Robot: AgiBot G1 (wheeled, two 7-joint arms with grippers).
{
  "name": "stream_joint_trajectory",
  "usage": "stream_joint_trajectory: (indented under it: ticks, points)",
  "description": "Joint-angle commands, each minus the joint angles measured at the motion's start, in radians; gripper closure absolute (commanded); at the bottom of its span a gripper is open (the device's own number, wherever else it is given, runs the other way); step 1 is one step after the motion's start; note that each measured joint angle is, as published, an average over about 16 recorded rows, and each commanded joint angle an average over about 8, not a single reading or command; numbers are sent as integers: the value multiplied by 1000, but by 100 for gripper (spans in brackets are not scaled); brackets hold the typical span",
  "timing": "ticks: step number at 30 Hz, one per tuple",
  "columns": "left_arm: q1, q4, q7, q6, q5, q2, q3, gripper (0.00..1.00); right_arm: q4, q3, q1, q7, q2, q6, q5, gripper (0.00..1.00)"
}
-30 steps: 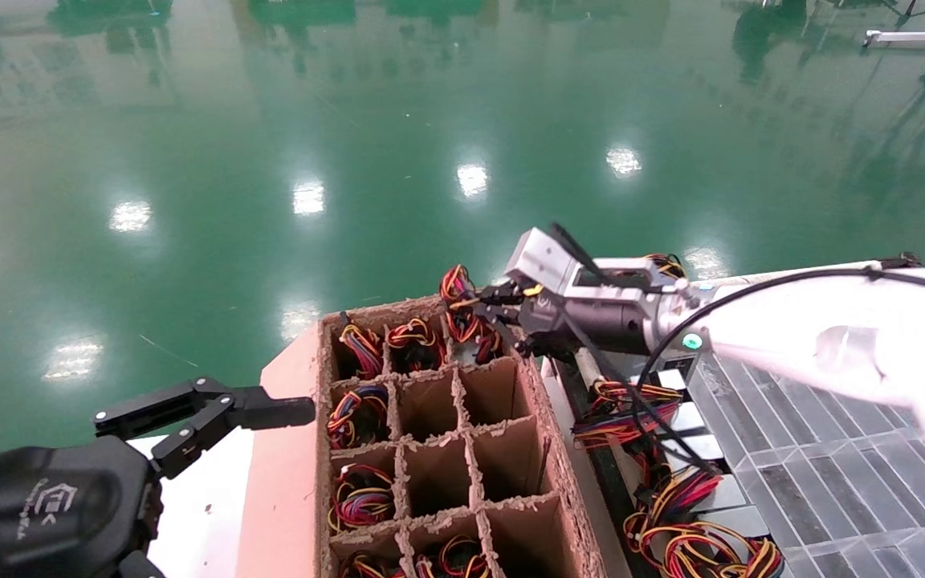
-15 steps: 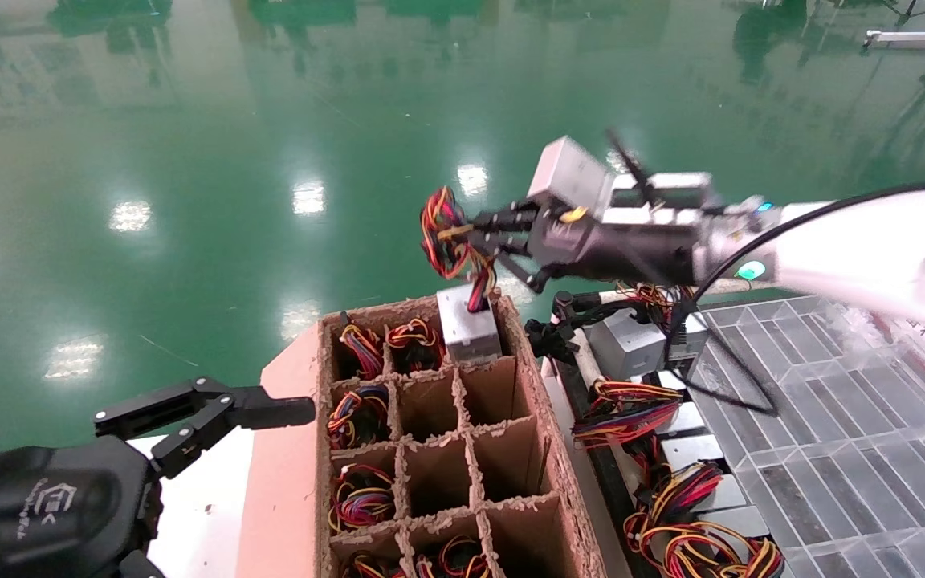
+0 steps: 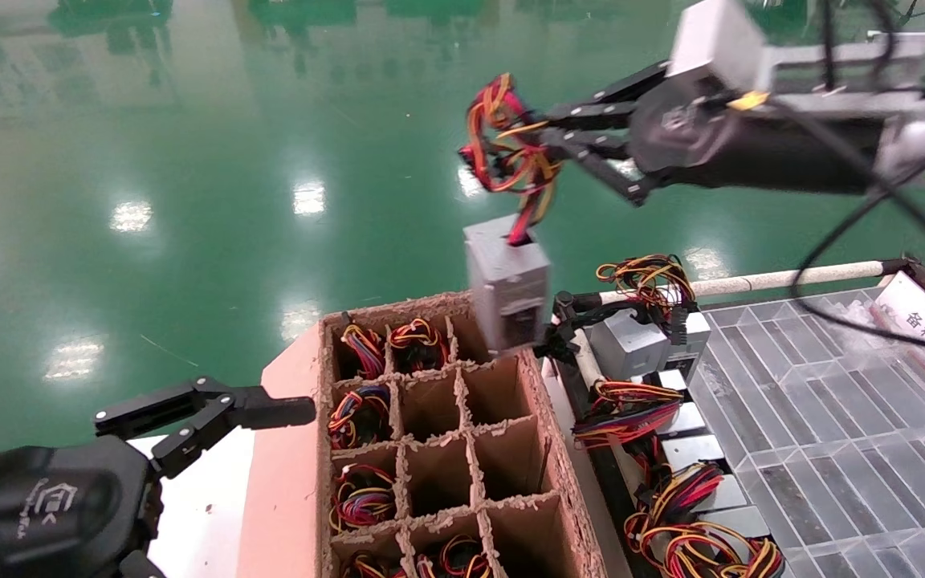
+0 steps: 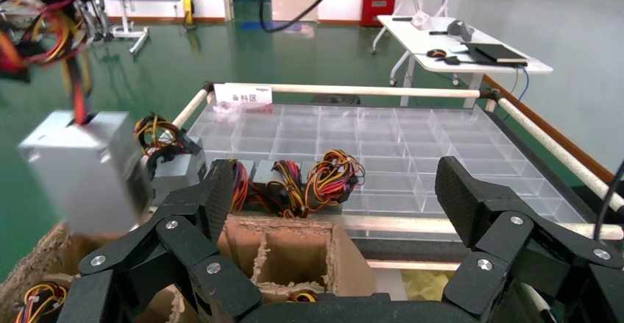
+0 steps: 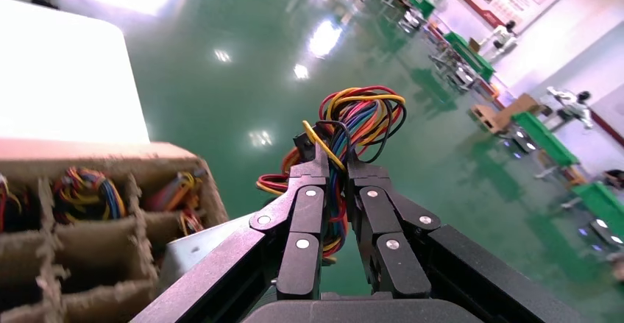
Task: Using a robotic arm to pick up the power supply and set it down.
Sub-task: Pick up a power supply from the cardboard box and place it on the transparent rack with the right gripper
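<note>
The green floor (image 3: 189,160) spreads wide beneath everything, shiny with lamp glare. To my right lies a clear plastic tray (image 3: 832,433) of many shallow cells, its near edge lined with spare grey units (image 3: 631,341) and tangles of coloured wire (image 3: 627,413); a white rail (image 3: 784,278) runs along its far side, with a white label card (image 3: 924,317) by the corner.

In front of me stands the cardboard crate (image 3: 547,449), split by dividers into cells. The left column and the far and near middle cells hold wire bundles; the other middle cells and the right column look empty down to their shadowed bottoms. A pink board (image 3: 282,474) runs along the crate's left wall.

My right arm (image 3: 759,136) reaches in high from the right. My right gripper (image 3: 547,140) has its fingers (image 5: 309,213) pressed together on the looped bundle of wires (image 3: 507,144), pinching only the wires. The power supply (image 3: 508,281) hangs below from those wires, tilted, in the air above the crate's far right corner, clear of the cardboard rim. Just to the right of it sit the spare units on the tray edge.

My left gripper (image 3: 213,413) rests low beside the crate's left side, fingers (image 4: 471,205) spread wide, holding nothing.
</note>
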Motion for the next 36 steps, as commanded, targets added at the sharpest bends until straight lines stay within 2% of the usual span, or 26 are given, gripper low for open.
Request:
stream_joint_trajectory:
  ticks: [1,9,17,27,36]
  points:
    - [0,0,0,0,0,0,0,0,2,-2,21,-3,21,-13,-3,100]
    - [0,0,0,0,0,0,0,0,9,-23,100,9,142,-60,-38,100]
    - [0,0,0,0,0,0,0,0,23,-52,131,29,252,-87,-76,100]
    - [0,0,0,0,0,0,0,0,41,-79,96,49,340,-90,-93,100]
    - [0,0,0,0,0,0,0,0,33,-87,37,61,368,-81,-87,100]
